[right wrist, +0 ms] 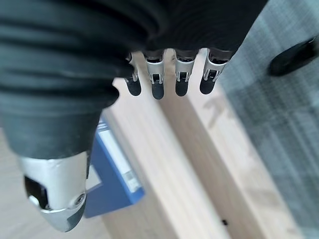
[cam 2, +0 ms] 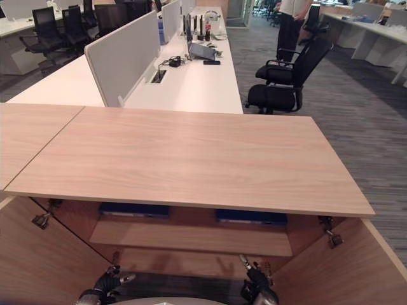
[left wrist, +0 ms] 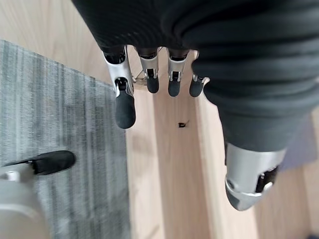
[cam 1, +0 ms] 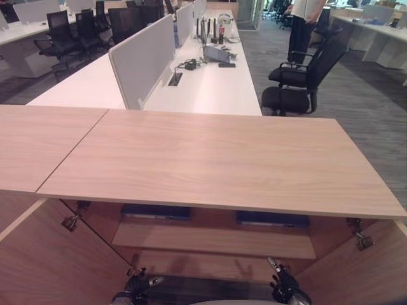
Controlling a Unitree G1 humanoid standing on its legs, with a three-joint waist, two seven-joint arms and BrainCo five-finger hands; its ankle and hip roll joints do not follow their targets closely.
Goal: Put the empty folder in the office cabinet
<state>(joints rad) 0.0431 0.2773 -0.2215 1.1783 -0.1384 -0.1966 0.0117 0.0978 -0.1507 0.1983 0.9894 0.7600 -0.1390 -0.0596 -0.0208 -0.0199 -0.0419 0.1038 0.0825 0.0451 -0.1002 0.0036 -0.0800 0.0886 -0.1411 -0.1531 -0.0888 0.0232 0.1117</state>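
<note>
Inside the open cabinet [cam 1: 216, 241], two blue folders [cam 1: 156, 211] lie flat.

Open office cabinet seen from above, with both hands low at its front.

The cabinet's wooden top [cam 2: 191, 159] spans the middle; under it both doors [cam 2: 331, 267] stand swung open. On the upper shelf [cam 2: 191, 238] lie two blue folders, one at the left [cam 2: 133, 210] and one at the right [cam 2: 251, 217]. The left hand [cam 2: 105, 284] and right hand [cam 2: 257, 286] show at the near edge, fingers relaxed, holding nothing. Beyond stands a white desk [cam 2: 191, 86] with a grey divider [cam 2: 124, 57], a black chair [cam 2: 286, 79] to the right, and a person [cam 2: 291, 25] farther off.
</note>
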